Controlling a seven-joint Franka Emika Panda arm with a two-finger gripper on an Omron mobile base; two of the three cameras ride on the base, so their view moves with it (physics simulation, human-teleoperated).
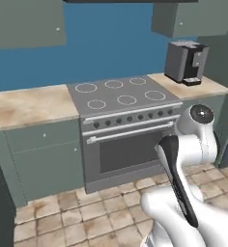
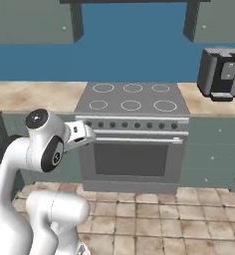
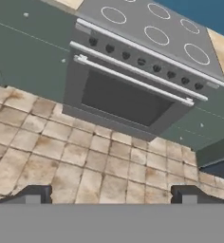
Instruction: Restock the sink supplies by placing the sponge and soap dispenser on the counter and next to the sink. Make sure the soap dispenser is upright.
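The sponge, the soap dispenser and the sink are out of view. My gripper [image 3: 111, 197] is open, its two dark fingertips [image 3: 34, 193] far apart with nothing between them. It hangs above the tiled floor [image 3: 85, 156] and looks at a grey stove [image 3: 147, 33] and its oven door [image 3: 123, 99]. A beige marbled counter [image 1: 29, 106] over grey-green cabinets runs on both sides of the stove [image 1: 121, 96]. In the right base view the arm's wrist reaches toward the stove.
A dark coffee machine [image 1: 186, 61] stands on the worktop right of the stove, also seen in the right base view [image 2: 220, 73]. Grey-green wall cabinets [image 1: 24, 21] hang above against a blue wall. Tan floor tiles lie between my base and the oven.
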